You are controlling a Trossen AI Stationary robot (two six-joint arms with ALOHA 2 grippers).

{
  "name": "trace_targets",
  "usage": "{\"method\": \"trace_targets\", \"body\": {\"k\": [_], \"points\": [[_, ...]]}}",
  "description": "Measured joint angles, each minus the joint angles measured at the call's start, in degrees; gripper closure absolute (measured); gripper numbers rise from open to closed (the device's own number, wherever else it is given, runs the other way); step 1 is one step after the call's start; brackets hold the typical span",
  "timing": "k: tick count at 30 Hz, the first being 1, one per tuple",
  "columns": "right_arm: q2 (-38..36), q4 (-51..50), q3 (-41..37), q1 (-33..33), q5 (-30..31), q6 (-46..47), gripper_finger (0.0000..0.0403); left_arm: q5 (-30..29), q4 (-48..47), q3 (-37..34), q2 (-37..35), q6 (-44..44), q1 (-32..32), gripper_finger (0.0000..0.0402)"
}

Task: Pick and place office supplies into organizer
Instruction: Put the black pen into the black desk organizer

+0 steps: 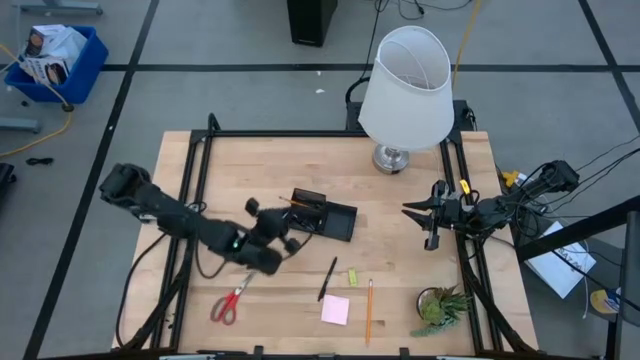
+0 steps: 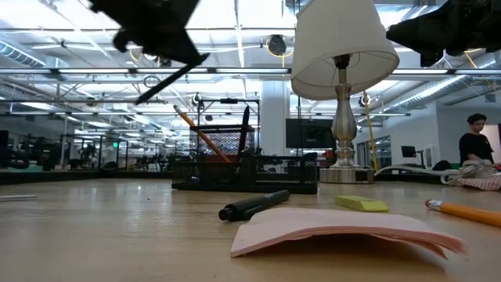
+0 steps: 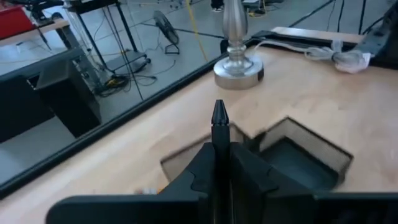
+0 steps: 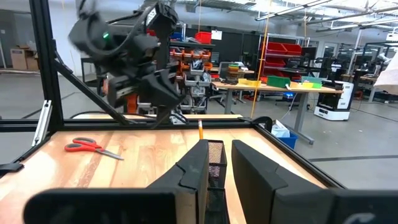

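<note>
The left gripper [image 1: 283,236], at centre of the high view, is clamped on a thin black pen [image 3: 219,134] and hovers just left of the black organizer [image 1: 325,213], which sits mid-worktop [image 1: 400,250] with an orange pencil [image 2: 205,138] standing in its taller section. The right gripper [image 1: 428,217] waits at the right edge, its fingers slightly apart and apparently holding nothing. Along the lower frame lie red-handled scissors [image 1: 231,299], another pen [image 1: 327,278], a yellow-green eraser [image 1: 352,276], a pink sticky-note pad [image 1: 335,310] and a pencil [image 1: 369,311].
</note>
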Motion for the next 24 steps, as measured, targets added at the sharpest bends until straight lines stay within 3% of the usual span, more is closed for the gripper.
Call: {"method": "trace_targets", "body": {"k": [8, 12, 17, 24], "points": [[0.00, 0.01, 0.00, 0.00, 0.00, 0.01, 0.0337, 7.99, 17.93, 0.00, -0.14, 18.84, 8.65, 0.0365], [0.00, 0.01, 0.00, 0.00, 0.00, 0.01, 0.0336, 8.58, 23.65, 0.00, -0.14, 23.59, 12.23, 0.0362], [0.00, 0.01, 0.00, 0.00, 0.00, 0.00, 0.0336, 16.23, 31.38, 0.00, -0.16, 29.43, 16.64, 0.0361], [0.00, 0.01, 0.00, 0.00, 0.00, 0.00, 0.0337, 19.01, 32.04, 0.00, -0.16, 30.70, 21.48, 0.0361]]}}
